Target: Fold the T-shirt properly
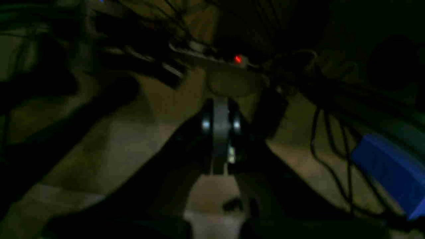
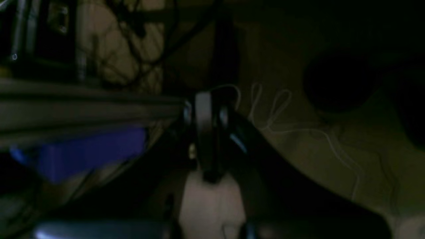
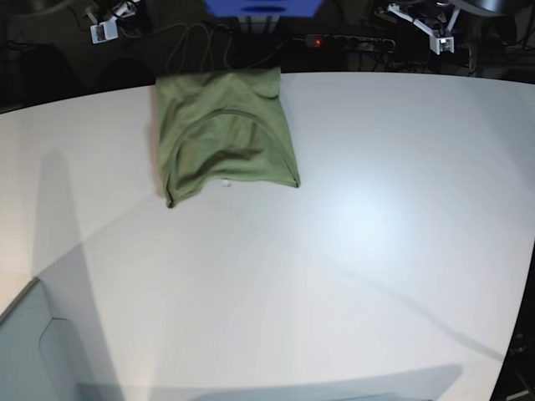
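One T-shirt [image 3: 224,134] lies folded on the white bench [image 3: 334,251], up at the far edge and toward the side of the arm that carries the right wrist camera; its hem curves toward me, wrinkled; no arm shows over the bench. Two grippers, each seen by its own dim wrist camera and, beyond the far edge of the bench, by the base camera: the left gripper [image 1: 220,132] with fingers pressed together on nothing; the right gripper [image 2: 206,132] likewise pressed together, empty. One blue box [image 1: 391,169] sits off the bench among dark cables; what it holds I cannot tell.
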